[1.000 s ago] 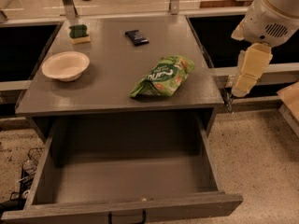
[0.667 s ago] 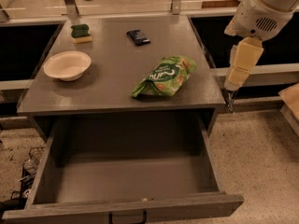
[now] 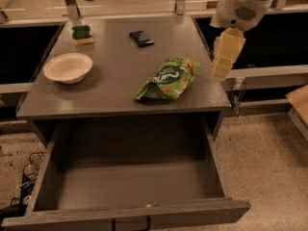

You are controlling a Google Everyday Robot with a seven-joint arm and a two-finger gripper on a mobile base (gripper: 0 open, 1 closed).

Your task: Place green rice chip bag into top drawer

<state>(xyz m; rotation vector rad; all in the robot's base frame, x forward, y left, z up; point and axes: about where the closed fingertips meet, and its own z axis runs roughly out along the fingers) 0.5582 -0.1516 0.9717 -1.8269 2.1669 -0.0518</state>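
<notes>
The green rice chip bag (image 3: pixel 168 78) lies flat on the grey tabletop (image 3: pixel 120 61) near its front right corner. The top drawer (image 3: pixel 130 186) below the tabletop stands pulled out, its grey inside bare, with a black handle on the front panel. My gripper (image 3: pixel 225 57) hangs from the white arm at the upper right, above the table's right edge, just right of the bag and apart from it. It holds nothing that I can see.
A white bowl (image 3: pixel 68 67) sits at the table's left. A green-and-yellow sponge (image 3: pixel 82 34) is at the back left and a small dark packet (image 3: pixel 141 38) at the back middle. A cardboard box edge (image 3: pixel 299 105) shows at the far right on the speckled floor.
The arm and gripper have moved left and up, from beside the table's right edge to over it, closer to the bag. The bag and drawer have not moved.
</notes>
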